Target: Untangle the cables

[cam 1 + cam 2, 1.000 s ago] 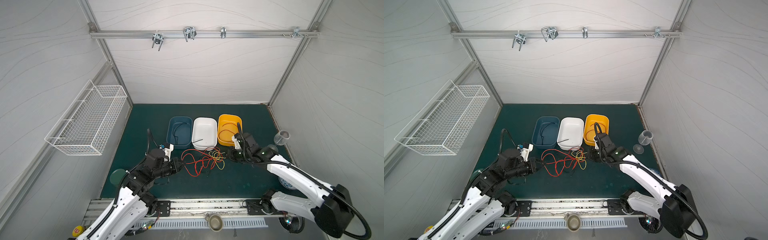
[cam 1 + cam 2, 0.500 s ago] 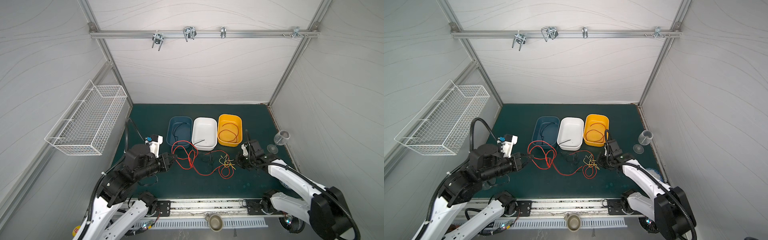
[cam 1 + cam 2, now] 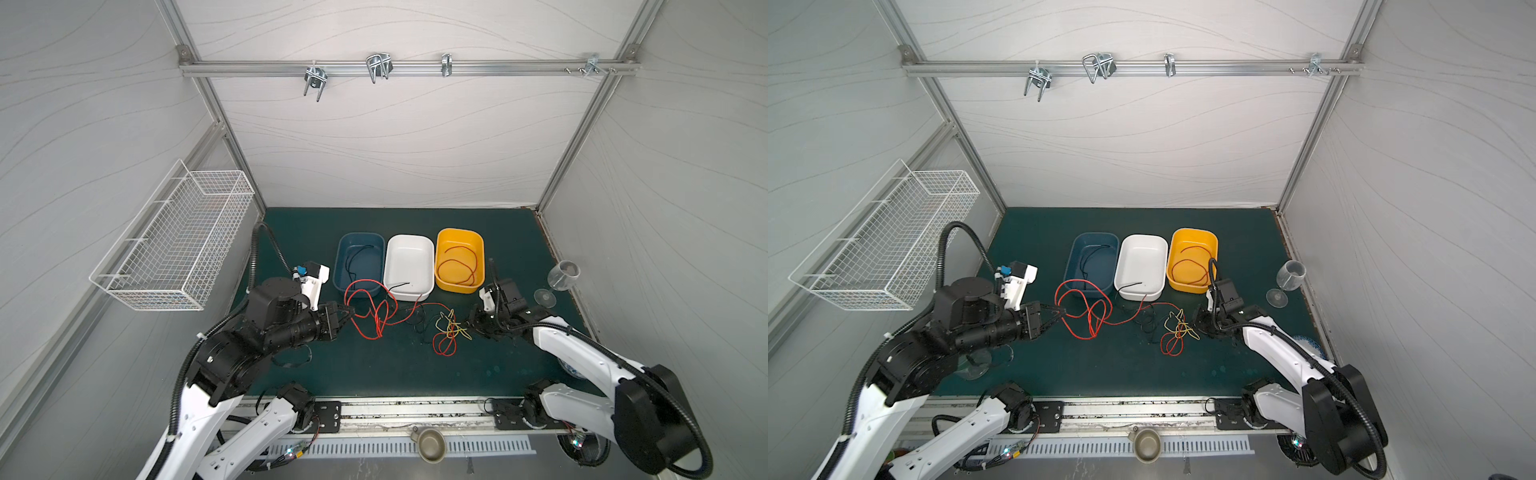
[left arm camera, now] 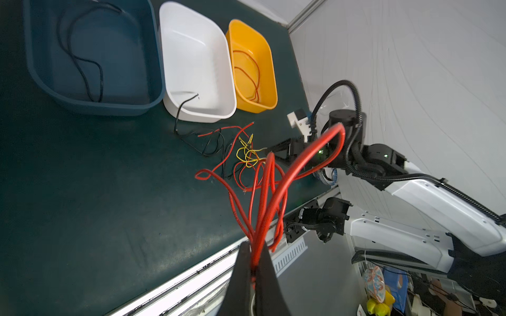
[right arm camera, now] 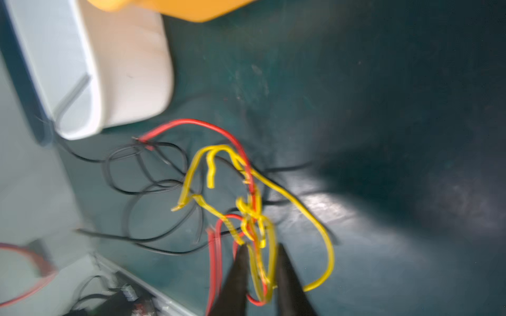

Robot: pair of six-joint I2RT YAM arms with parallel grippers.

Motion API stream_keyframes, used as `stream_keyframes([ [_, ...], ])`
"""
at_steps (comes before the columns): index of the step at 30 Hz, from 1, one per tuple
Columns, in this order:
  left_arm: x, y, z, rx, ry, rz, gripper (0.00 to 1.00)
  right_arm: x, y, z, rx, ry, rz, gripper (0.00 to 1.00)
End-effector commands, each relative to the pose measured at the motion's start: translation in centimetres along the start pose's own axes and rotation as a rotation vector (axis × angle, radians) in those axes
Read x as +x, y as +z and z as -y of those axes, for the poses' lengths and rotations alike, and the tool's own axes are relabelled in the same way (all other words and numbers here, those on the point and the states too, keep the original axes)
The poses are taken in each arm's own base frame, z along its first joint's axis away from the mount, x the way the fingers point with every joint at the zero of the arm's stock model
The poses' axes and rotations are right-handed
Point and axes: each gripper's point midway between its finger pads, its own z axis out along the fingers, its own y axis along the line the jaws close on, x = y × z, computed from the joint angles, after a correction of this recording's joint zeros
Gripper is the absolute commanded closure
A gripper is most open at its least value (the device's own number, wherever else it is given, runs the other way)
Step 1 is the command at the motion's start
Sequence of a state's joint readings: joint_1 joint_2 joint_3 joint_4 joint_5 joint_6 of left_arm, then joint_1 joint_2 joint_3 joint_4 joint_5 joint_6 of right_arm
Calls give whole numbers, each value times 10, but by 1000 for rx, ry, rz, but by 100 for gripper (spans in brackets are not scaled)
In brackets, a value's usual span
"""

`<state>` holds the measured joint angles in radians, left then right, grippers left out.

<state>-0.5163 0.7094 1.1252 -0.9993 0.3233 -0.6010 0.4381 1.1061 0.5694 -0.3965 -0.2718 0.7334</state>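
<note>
Dark green surface (image 3: pixel 374 370) carries the cables (image 3: pixel 446 330), a red, black and yellow tangle in front of the white tub (image 3: pixel 409 259). My left claw (image 4: pixel 254 247) pinches several red strands (image 4: pixel 262 208). My right claw (image 5: pixel 260 254) stands parted around the yellow loops (image 5: pixel 210 175), gripping nothing. If I pull left now, I reckon the tangle drags along or cinches tighter, and the black strand (image 4: pixel 176 120) hooked into that tub may tug it.
</note>
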Motion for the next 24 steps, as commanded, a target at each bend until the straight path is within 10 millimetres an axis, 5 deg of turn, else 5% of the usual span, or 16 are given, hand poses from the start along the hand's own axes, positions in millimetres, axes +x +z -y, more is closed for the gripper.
stream_keyframes([
  [1,0,19,7,61,13,-37,100,-12,-25,-31,-84,-86,50,61],
  [8,8,63,6,132,-56,-130,100,-13,-56,-73,-203,-221,89,41],
  [19,23,100,6,159,-55,-233,100,24,-79,-167,-482,-544,101,37],
  [24,29,107,8,165,-37,-260,100,33,-76,-188,-524,-626,108,37],
])
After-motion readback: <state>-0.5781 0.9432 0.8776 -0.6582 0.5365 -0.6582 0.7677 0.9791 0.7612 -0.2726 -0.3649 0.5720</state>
